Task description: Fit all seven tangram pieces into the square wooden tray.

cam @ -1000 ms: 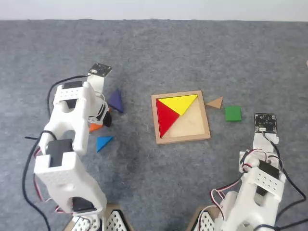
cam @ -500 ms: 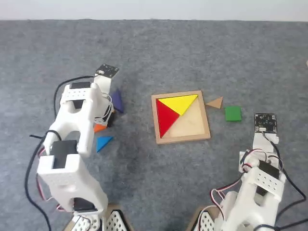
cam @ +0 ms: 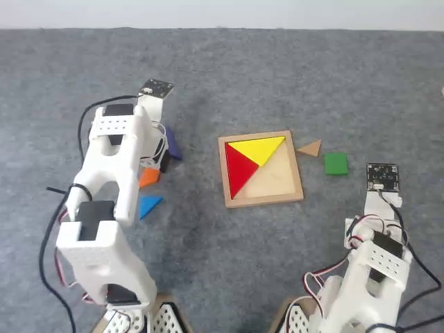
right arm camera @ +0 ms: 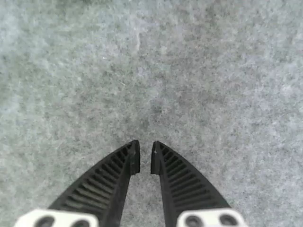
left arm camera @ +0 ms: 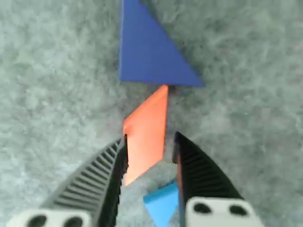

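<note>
The square wooden tray [cam: 266, 200] lies mid-table with a yellow triangle [cam: 258, 149] and a red triangle [cam: 237, 172] inside. My left gripper [left arm camera: 150, 138] is partly open over an orange parallelogram [left arm camera: 144, 135], which lies at the left arm's tip [cam: 148, 177]. A dark blue triangle [left arm camera: 149, 52] lies just beyond it [cam: 171, 147]. A light blue triangle [left arm camera: 163, 203] is nearer the arm's base [cam: 148, 205]. A brown triangle [cam: 310, 148] and a green square [cam: 336, 164] rest right of the tray. My right gripper [right arm camera: 142, 144] is shut over bare carpet.
Grey carpet covers the whole table. The left arm [cam: 111, 173] stretches along the left side and hides part of the pieces there. The right arm [cam: 378, 257] stays folded at the front right, well short of the green square.
The left arm has swung slightly farther from its base and toward the tray. The orange piece has shifted with the gripper, closer to the dark blue triangle. The right arm has not moved.
</note>
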